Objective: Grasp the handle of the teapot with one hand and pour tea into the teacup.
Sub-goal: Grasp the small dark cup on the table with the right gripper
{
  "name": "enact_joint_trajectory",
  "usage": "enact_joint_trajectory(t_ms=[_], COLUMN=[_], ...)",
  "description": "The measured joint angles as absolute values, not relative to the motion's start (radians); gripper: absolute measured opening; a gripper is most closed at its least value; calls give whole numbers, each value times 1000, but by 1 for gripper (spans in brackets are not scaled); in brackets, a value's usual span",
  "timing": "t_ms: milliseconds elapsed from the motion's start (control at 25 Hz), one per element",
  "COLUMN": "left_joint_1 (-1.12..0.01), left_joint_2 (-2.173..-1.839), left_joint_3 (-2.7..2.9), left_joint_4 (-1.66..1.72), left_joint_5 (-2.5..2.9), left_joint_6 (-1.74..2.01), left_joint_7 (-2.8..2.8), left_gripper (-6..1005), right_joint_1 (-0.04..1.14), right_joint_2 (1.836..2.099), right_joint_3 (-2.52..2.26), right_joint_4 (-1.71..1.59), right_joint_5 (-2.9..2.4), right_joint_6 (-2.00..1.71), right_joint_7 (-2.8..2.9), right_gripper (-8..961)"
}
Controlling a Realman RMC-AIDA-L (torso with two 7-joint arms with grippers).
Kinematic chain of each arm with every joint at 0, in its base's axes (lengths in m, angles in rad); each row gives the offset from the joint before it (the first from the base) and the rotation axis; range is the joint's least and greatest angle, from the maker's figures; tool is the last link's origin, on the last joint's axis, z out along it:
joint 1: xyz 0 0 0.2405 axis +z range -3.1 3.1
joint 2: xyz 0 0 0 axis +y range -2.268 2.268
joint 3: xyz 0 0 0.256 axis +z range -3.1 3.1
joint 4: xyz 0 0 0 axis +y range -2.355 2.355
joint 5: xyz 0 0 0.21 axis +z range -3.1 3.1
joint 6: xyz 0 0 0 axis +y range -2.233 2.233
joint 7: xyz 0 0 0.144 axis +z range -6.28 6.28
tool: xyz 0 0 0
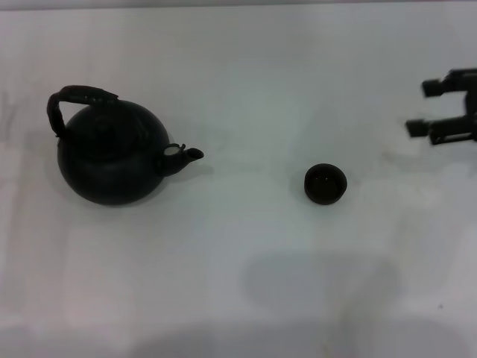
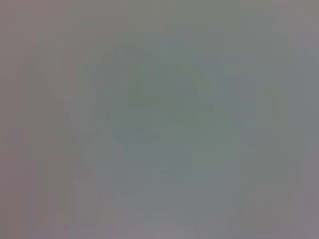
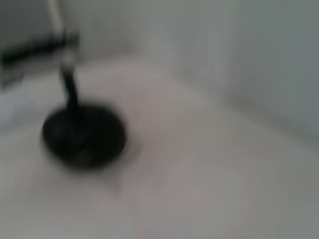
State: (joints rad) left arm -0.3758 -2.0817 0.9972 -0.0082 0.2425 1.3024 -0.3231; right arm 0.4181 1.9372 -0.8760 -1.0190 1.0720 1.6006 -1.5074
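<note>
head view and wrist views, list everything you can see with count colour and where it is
teapot: one, matte black, on the left side of the table, spout toward the cup
handle: one, black, arched over the teapot, nothing gripping it
teacup: one, dark brown-black, upright near the middle right, apart from the teapot
table: one, white, under everything
right tool: one, black, at the far right edge, open and holding nothing, away from the teacup
left tool: not in view; the left wrist view shows only a plain grey blur
</note>
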Motion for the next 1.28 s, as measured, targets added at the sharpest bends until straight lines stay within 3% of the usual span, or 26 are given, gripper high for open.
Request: enact_joint_trajectory(t_ms=[240, 1280], left_joint_1=[-375, -347], left_joint_2=[-2084, -2082], left_joint_3=[1001, 1006], left_joint_4=[-12, -3], left_joint_5=[249, 306], left_joint_6=[1309, 1354], left_joint_7=[-325, -390], left_gripper=[887, 888], right_joint_1=[482, 484], right_joint_2=[2002, 2011], right_joint_3=[-893, -1194], right_joint_4=[-1043, -1105], right_joint_5=[940, 982], right_joint_6=[1624, 1548], right_joint_7=[-1549, -1479], right_gripper=[822, 850])
